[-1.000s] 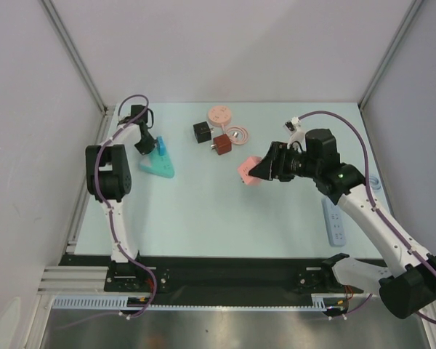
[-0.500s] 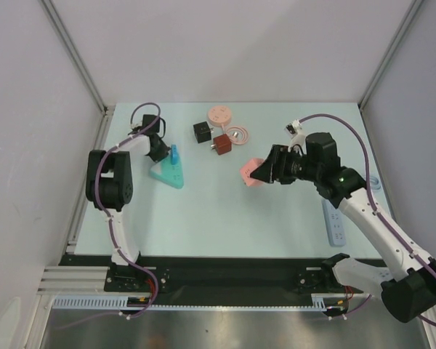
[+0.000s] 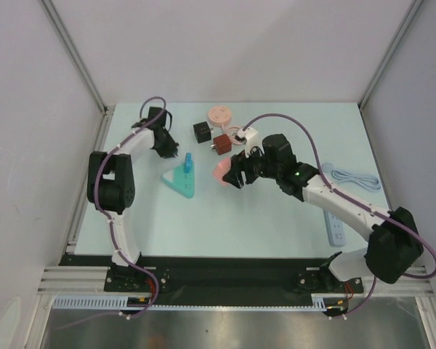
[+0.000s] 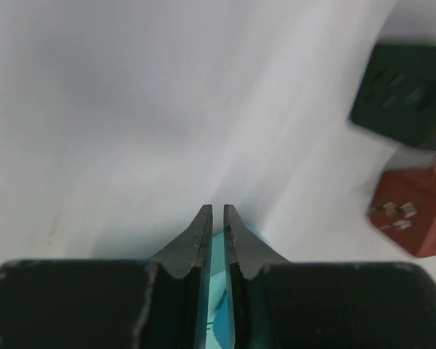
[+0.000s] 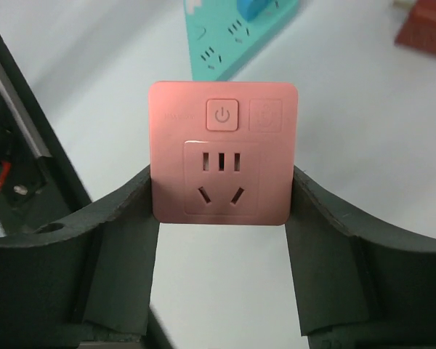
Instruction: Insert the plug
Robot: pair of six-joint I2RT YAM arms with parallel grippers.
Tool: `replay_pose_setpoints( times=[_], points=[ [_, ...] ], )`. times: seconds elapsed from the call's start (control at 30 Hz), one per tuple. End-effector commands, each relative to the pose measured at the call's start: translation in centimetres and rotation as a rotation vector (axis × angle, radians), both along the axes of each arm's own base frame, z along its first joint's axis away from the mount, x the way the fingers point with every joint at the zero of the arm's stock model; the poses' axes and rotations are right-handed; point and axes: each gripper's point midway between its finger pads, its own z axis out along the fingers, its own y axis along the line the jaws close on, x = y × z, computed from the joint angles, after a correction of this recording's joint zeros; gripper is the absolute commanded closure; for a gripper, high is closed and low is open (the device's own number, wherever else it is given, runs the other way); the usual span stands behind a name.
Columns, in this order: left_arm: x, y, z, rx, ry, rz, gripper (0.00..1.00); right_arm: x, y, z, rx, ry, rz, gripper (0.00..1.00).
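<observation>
Pale worktop (image 3: 276, 218) carries a teal triangular socket block (image 3: 179, 185). Bent low behind it, the left fingers (image 4: 196, 240) are nearly shut beside its upright blue plug (image 3: 189, 161). Right fingers (image 5: 123, 233), outstretched beside it, clamp a pink square socket (image 5: 222, 153).

Bright, even light with soft shadows; left wrist view motion-blurred.

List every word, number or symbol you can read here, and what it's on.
Power symbol, a circle with a bar: on the button of the pink socket.
Embossed marks either side of that button: too faint to read.
Teal power strip, red cube, black cube: no legible words or numbers.
</observation>
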Motion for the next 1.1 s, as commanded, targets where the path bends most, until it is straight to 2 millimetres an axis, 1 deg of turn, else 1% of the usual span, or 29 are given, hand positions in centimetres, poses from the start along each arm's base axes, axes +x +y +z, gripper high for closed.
replay_pose_setpoints(
  times=[0.0,0.03,0.07,0.1,0.13,0.17,0.2,0.23,0.27,0.3,0.33,0.37,0.4,0.43,0.5,0.53,0.57,0.6,0.63,0.67,0.7,0.77,0.83,0.9,0.93,1.0,1.07],
  points=[
    [2.2,5.2,6.3,0.108,-0.04,0.095,0.85,2.5,3.9,5.2,0.082,-0.404,0.21,1.0],
    [1.9,7.1,6.9,0.181,-0.03,0.152,0.86,1.9,5.0,5.1,0.094,-0.423,0.303,1.0],
    [0.1,8.0,6.6,0.239,0.031,0.184,0.88,2.7,6.0,3.0,0.053,-0.427,0.362,1.0],
    [-1.2,8.2,8.2,0.247,0.012,0.249,0.88,3.2,6.9,3.8,0.058,-0.457,0.403,1.0],
    [-2.5,8.1,8.2,0.258,0.016,0.267,0.85,2.6,7.5,2.9,0.046,-0.435,0.47,1.0],
    [-5.0,8.2,6.3,0.277,0.053,0.278,0.84,2.9,8.1,0.7,0.013,-0.414,0.505,1.0],
    [-5.9,8.1,7.5,0.239,0.01,0.319,0.78,3.1,8.5,0.1,-0.01,-0.447,0.54,1.0],
    [-7.3,8.3,5.8,0.209,0.028,0.327,0.75,3.1,9.0,-0.1,-0.009,-0.456,0.573,1.0],
    [-8.0,7.7,5.4,0.142,0.042,0.317,0.73,3.1,9.3,-0.5,-0.013,-0.459,0.599,1.0],
    [-8.4,7.4,5.2,0.1,0.047,0.314,0.72,3.2,9.9,-1.8,-0.025,-0.462,0.63,1.0],
    [-8.3,7.2,5.6,0.069,0.023,0.297,0.71,3.4,10.4,-1.6,-0.023,-0.474,0.643,1.0],
    [-8.6,6.7,5.3,0.051,0.026,0.222,0.71,3.6,10.7,-1.8,-0.026,-0.478,0.649,1.0],
    [-8.4,6.6,5.5,0.054,0.017,0.19,0.69,3.8,11.2,-2.8,-0.036,-0.472,0.663,1.0],
    [-8.2,6.5,6.0,0.055,0.001,0.161,0.68,4.0,11.7,-2.2,-0.027,-0.488,0.676,1.0],
    [-8.4,6.1,6.4,0.044,-0.005,0.115,0.68,3.7,12.1,-3.8,-0.036,-0.447,0.71,1.0],
    [-8.5,6.0,6.5,0.038,-0.008,0.107,0.68,3.3,12.5,-4.1,-0.035,-0.444,0.74,1.0],
    [-8.4,5.9,6.8,0.033,-0.018,0.103,0.68,3.5,13.0,-3.8,-0.031,-0.457,0.747,1.0],
    [-8.4,5.9,6.8,0.03,-0.021,0.096,0.67,3.5,13.3,-3.8,-0.032,-0.458,0.757,1.0],
    [-8.2,5.7,6.8,0.024,-0.03,0.09,0.67,3.5,13.7,-5.2,-0.038,-0.422,0.768,1.0],
    [-8.0,5.8,6.7,0.025,-0.025,0.09,0.67,3.6,13.9,-5.3,-0.036,-0.414,0.774,1.0],
    [-7.9,5.8,6.5,0.026,-0.021,0.088,0.68,4.1,14.5,-4.7,-0.028,-0.424,0.779,1.0],
    [-7.8,5.7,6.0,0.021,-0.008,0.079,0.69,3.8,14.8,-6.4,-0.049,-0.392,0.809,1.0],
    [-7.7,5.7,5.3,0.023,0.006,0.078,0.7,3.9,15.1,-6.9,-0.078,-0.402,0.807,1.0],
    [-7.9,5.2,4.8,-0.001,0.018,0.058,0.69,3.7,15.1,-7.8,-0.083,-0.388,0.809,1.0],
    [-7.7,5.1,4.7,-0.004,0.011,0.053,0.69,3.8,15.1,-7.8,-0.079,-0.394,0.804,1.0],
    [-8.1,5.0,4.3,-0.007,0.02,0.047,0.68,3.8,15.0,-8.0,-0.084,-0.4,0.799,1.0],
    [-8.2,5.0,4.3,-0.007,0.015,0.046,0.68,3.6,14.9,-8.6,-0.093,-0.393,0.796,1.0]
  ],
)
